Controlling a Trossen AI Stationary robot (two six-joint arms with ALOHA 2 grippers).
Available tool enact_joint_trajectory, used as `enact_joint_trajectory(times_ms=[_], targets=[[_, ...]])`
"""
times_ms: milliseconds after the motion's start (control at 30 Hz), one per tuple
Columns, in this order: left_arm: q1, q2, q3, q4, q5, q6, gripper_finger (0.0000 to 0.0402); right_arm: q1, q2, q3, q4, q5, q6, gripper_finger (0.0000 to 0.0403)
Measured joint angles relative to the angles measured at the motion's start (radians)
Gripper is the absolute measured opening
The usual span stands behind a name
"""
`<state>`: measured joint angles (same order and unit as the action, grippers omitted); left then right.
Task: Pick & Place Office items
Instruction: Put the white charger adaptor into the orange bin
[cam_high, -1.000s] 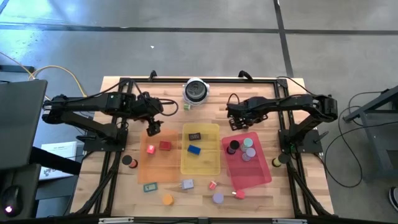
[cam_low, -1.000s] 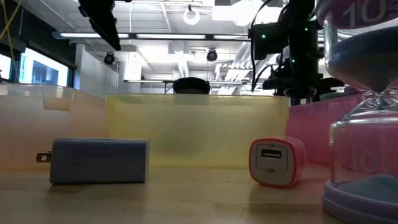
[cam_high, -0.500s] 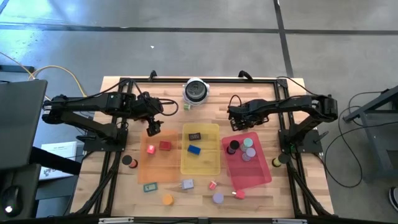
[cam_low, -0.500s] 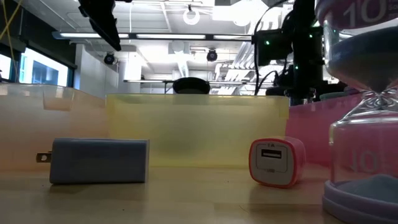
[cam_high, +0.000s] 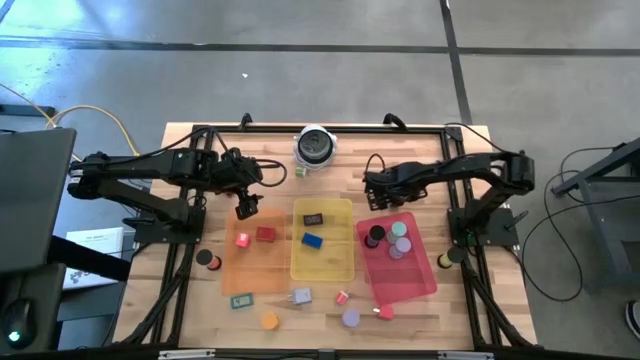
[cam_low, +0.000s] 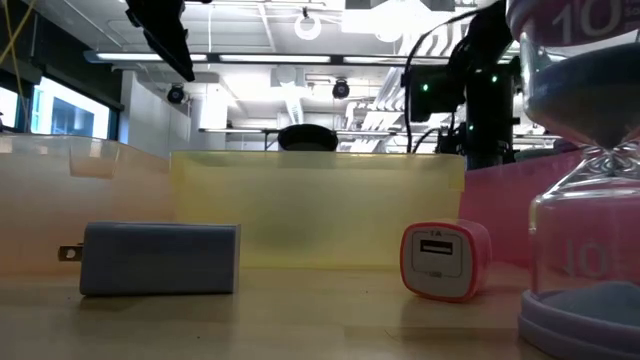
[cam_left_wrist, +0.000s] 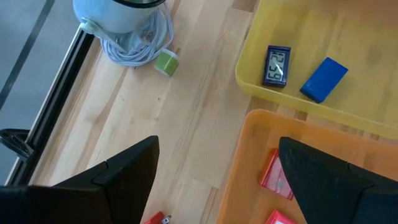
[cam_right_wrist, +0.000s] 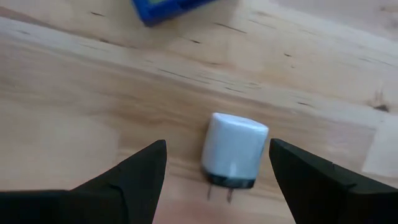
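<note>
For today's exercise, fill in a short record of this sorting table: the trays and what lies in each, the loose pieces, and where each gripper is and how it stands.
orange tray: two red pieces
yellow tray: small black clock, blue block
red tray: three sand timers
loose on table: grey charger, pink charger, orange disc, purple sand timer
left gripper: open, empty, above the orange tray's far edge
right gripper: open, empty, above a white charger on bare wood
</note>
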<state>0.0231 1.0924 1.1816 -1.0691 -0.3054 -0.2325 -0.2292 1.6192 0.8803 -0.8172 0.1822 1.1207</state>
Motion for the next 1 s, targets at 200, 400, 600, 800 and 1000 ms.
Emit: enact_joint_trajectory(times_ms=[200, 400, 600, 800, 1000], targets=[[0.000, 0.000, 0.000, 0.000, 0.000, -0.005, 0.0322, -0.002, 0.068, 0.004, 0.046, -0.022, -0.054, 0.0273], [0.000, 0.000, 0.000, 0.001, 0.020, -0.009, 0.0322, -0.002, 0.074, 0.005, 0.060, -0.023, -0.080, 0.0234], [0.000, 0.003, 0.000, 0.009, 0.024, -0.011, 0.0322, -0.009, 0.076, 0.004, 0.054, -0.032, -0.154, 0.0129], [0.000, 0.003, 0.000, 0.023, 0.026, -0.002, 0.0322, -0.006, 0.038, -0.002, 0.024, -0.011, -0.225, 0.0117], [0.000, 0.003, 0.000, 0.023, 0.026, 0.000, 0.0322, -0.006, -0.094, 0.042, -0.057, 0.027, -0.236, 0.0117]])
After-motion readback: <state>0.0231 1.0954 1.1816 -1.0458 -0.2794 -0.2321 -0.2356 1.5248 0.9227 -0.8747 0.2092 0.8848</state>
